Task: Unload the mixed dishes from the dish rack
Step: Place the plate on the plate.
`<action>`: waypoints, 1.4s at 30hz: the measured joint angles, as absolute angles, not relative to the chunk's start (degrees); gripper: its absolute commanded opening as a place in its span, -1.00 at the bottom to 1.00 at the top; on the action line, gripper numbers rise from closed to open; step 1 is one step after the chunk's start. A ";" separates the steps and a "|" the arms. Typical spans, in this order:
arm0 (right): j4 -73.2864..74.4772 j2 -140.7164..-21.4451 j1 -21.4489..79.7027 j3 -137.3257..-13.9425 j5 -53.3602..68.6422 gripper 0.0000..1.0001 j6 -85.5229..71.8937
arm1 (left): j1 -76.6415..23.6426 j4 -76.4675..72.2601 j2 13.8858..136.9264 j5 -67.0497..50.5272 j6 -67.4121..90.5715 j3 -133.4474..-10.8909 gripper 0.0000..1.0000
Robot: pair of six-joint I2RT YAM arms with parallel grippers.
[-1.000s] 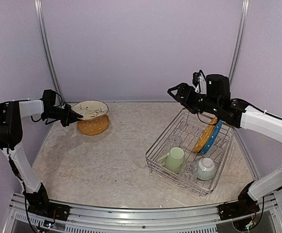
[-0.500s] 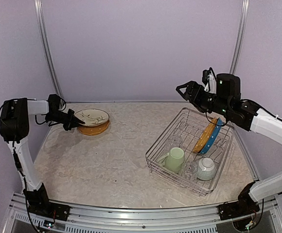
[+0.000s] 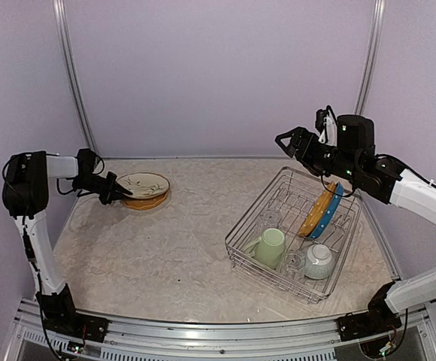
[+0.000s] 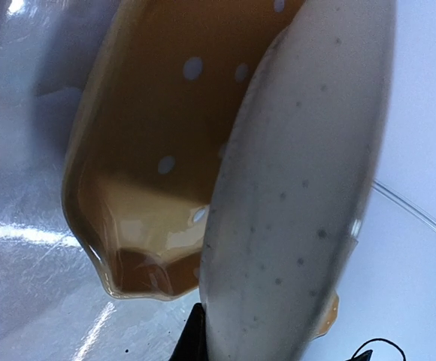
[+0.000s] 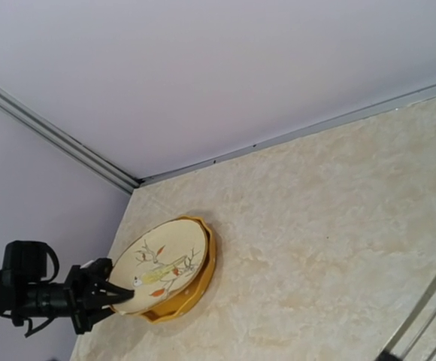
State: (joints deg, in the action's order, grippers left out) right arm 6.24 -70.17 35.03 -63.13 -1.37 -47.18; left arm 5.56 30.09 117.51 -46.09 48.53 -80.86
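Observation:
My left gripper (image 3: 117,192) is shut on the left rim of the cream floral plate (image 3: 146,183). The plate lies slightly tilted on a yellow dotted plate (image 3: 149,201) on the table at the far left. The left wrist view shows the cream plate's speckled underside (image 4: 301,188) against the yellow plate (image 4: 150,150). The right wrist view shows both plates (image 5: 165,262). My right gripper (image 3: 284,141) is open and empty, in the air above the far corner of the dish rack (image 3: 242,254). The rack holds an upright yellow dotted plate (image 3: 316,211), a blue plate (image 3: 332,213), a pale green mug (image 3: 270,247), a clear glass (image 3: 269,219) and a small white-and-blue bowl (image 3: 319,261).
A second small glass (image 3: 293,262) stands between the mug and the bowl. The rack sits at the right of the marbled table (image 3: 180,248). Purple walls with metal frame posts (image 3: 71,83) close in the back and sides.
My left gripper has lowered the cream floral plate down onto the yellow dotted plate. My right arm has drawn a little to the right and back.

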 measured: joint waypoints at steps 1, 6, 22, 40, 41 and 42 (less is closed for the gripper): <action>6.22 -70.17 35.00 -63.13 -1.37 0.76 -47.13 | 5.52 30.20 117.60 -46.06 48.47 -80.99 -0.67; 6.33 -70.17 34.92 -63.13 -1.34 0.76 -47.05 | 5.41 30.50 117.62 -46.24 47.57 -81.65 -0.41; 6.66 -68.31 34.63 -60.82 -1.41 0.76 -46.98 | 5.41 33.93 117.60 -40.32 44.58 -83.66 0.34; 9.02 -65.78 34.61 -59.31 -2.87 0.77 -46.74 | 5.61 36.45 113.40 -33.36 43.07 -84.90 0.89; 10.09 -65.71 34.61 -59.42 -3.25 0.77 -46.39 | 5.61 36.47 112.90 -33.04 43.05 -84.88 0.89; 11.49 -65.69 34.61 -59.55 -3.77 0.77 -45.95 | 5.58 36.45 112.14 -32.64 43.03 -84.79 0.89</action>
